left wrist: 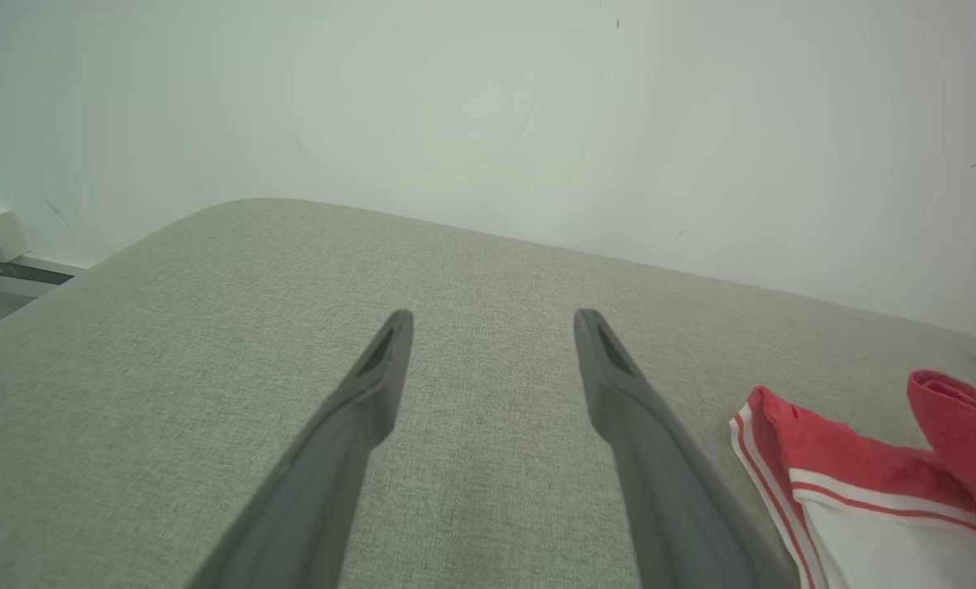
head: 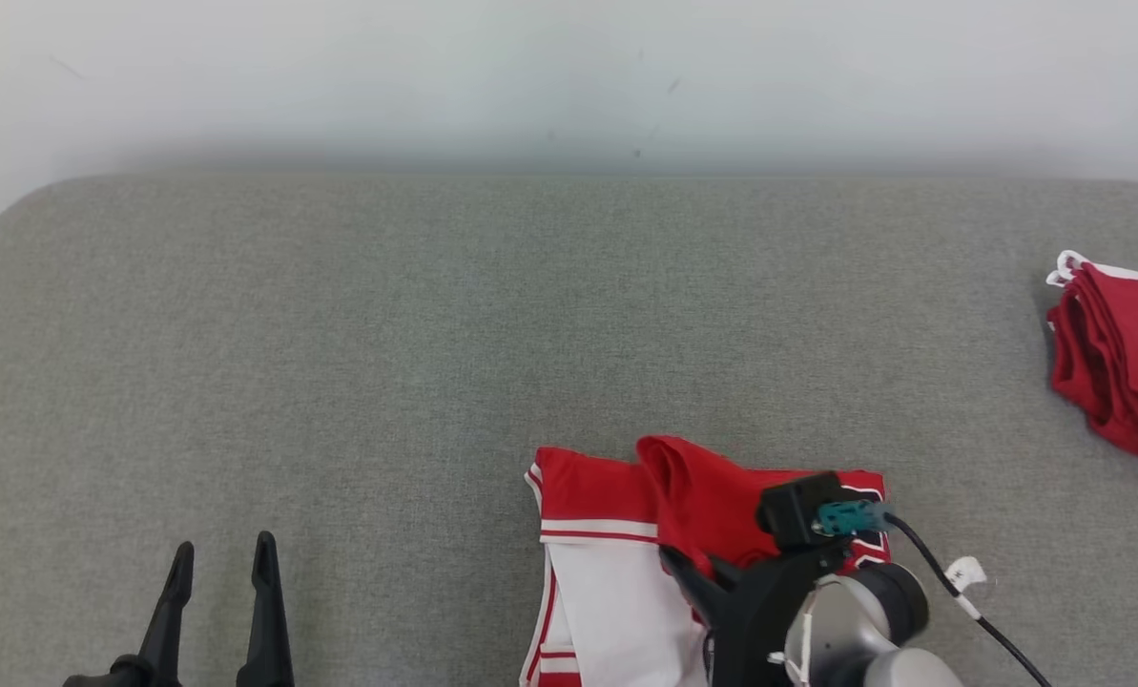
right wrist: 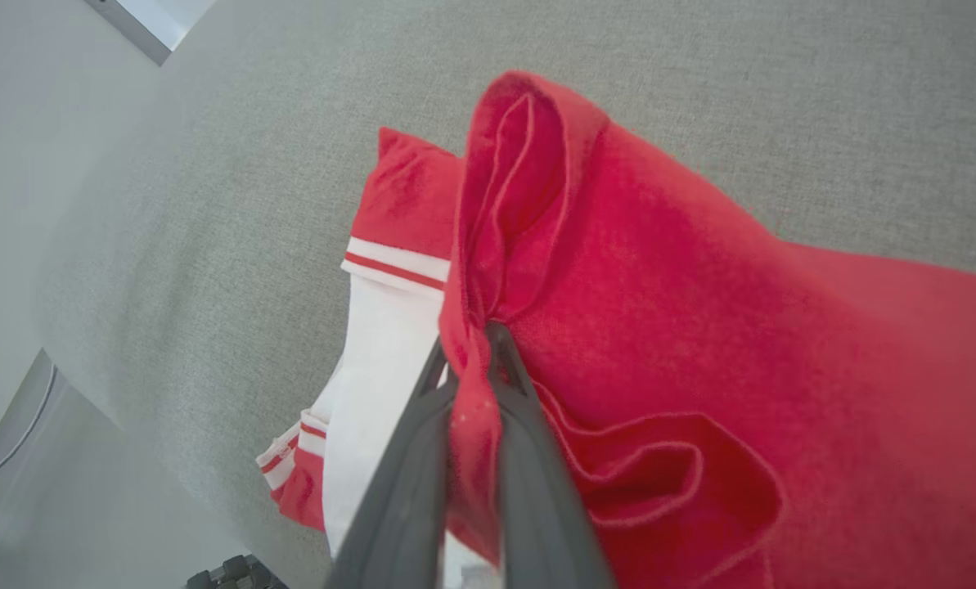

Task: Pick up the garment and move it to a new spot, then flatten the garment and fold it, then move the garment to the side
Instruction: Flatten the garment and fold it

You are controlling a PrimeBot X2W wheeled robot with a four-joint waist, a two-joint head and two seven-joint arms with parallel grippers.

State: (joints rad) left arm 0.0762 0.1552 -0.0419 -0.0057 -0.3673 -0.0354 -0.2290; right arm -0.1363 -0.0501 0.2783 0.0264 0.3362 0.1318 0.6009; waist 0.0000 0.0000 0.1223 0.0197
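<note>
The garment (head: 616, 534), a red jersey with a white sleeve and red-white striped trim, lies bunched near the front edge of the grey surface, right of centre. My right gripper (head: 693, 572) is shut on a pinched fold of its red cloth (right wrist: 475, 360), which rises in a loop past the fingertips. The garment (left wrist: 864, 491) also appears at the lower right of the left wrist view. My left gripper (head: 223, 563) stands open at the lower left, well apart from the garment, with nothing between its fingers (left wrist: 373, 384).
A plain red folded garment (head: 1117, 363) with white cord loops lies at the right edge. The grey fabric surface (head: 435, 334) stretches wide to the back and left, ending at a pale wall (head: 569, 76). A black cable (head: 969, 601) trails from my right wrist.
</note>
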